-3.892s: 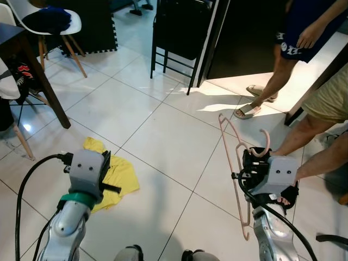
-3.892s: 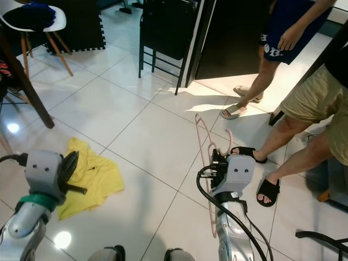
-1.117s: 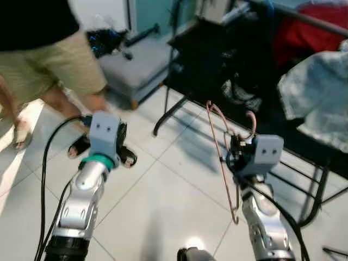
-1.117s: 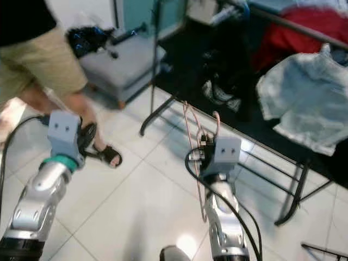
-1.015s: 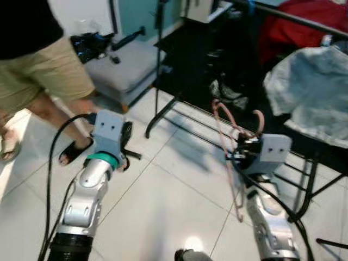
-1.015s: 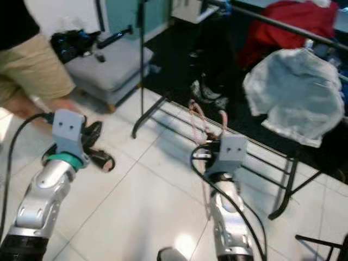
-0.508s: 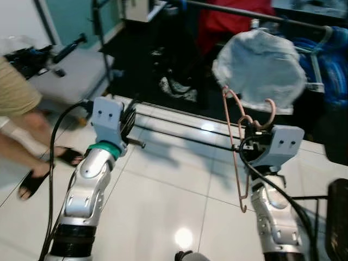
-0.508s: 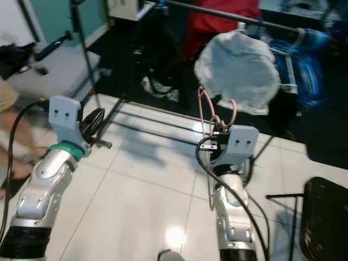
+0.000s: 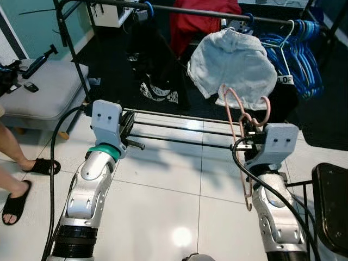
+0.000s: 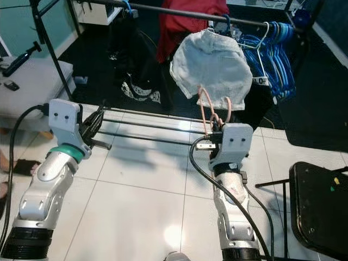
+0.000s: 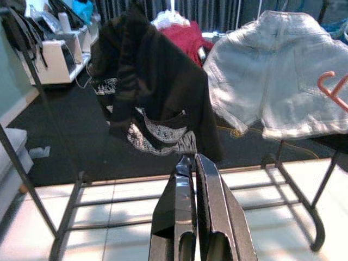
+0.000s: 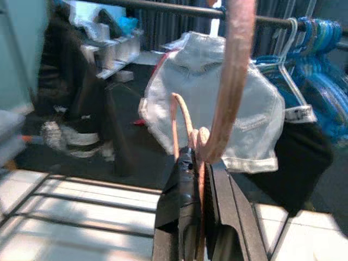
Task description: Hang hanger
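My right gripper (image 9: 249,132) is closed around the pink hanger (image 9: 237,123) at center right, below the rail (image 9: 206,12). My left gripper (image 11: 193,168) is closed and holds nothing, at left.

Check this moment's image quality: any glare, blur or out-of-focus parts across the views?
Eye views: sharp, with a ceiling-light glare spot on the floor tile. Right wrist view: the pink hanger is close and soft, the clothes rail behind clearer. Left wrist view: the left gripper is sharp, the pale shorts slightly washed out.
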Robot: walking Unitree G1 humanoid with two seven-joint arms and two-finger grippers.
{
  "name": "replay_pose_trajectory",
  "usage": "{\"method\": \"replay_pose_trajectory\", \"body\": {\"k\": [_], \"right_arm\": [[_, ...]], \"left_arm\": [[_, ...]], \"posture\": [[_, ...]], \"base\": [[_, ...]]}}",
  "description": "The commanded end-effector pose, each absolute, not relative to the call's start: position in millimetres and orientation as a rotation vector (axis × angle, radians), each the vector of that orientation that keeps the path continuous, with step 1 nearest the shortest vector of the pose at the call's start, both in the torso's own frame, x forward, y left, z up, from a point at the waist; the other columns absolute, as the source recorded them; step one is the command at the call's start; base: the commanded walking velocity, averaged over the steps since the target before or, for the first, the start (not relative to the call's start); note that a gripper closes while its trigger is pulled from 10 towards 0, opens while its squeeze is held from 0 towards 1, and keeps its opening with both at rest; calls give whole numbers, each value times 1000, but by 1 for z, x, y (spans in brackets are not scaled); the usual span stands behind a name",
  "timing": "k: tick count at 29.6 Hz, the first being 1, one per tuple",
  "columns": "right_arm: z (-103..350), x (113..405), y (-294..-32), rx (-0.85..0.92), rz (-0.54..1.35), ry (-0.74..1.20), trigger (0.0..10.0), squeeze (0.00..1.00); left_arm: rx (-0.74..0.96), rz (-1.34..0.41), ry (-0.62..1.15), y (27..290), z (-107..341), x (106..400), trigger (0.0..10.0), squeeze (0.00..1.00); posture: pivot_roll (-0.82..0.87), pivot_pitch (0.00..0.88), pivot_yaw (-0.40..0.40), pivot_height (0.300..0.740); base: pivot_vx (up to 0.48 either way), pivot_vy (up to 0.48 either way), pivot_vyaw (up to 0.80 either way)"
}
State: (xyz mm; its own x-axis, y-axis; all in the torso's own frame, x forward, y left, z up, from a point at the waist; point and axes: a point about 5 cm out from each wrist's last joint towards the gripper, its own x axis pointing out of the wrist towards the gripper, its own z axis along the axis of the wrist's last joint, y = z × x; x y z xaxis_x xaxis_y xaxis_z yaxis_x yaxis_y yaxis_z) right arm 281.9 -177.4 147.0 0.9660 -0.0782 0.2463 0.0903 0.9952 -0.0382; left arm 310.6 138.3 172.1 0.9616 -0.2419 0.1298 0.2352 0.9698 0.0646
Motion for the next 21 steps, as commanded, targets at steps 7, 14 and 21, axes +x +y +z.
{"method": "replay_pose_trajectory", "body": {"k": [7, 14, 21], "right_arm": [[149, 282, -173, -35, -89, -255, 10000, 0], [149, 283, -174, -37, -108, -256, 10000, 0], [150, 284, -177, -57, -131, -262, 10000, 0]], "left_arm": [[55, -227, -122, 145, 167, 309, 10000, 0], [56, -235, -122, 144, 166, 309, 10000, 0], [59, -239, -121, 144, 164, 310, 10000, 0]], "posture": [[-72, 4, 44, 740], [-74, 0, 45, 740], [-77, 0, 47, 740]], "base": [[465, 0, -457], [465, 0, -777], [465, 0, 0]]}}
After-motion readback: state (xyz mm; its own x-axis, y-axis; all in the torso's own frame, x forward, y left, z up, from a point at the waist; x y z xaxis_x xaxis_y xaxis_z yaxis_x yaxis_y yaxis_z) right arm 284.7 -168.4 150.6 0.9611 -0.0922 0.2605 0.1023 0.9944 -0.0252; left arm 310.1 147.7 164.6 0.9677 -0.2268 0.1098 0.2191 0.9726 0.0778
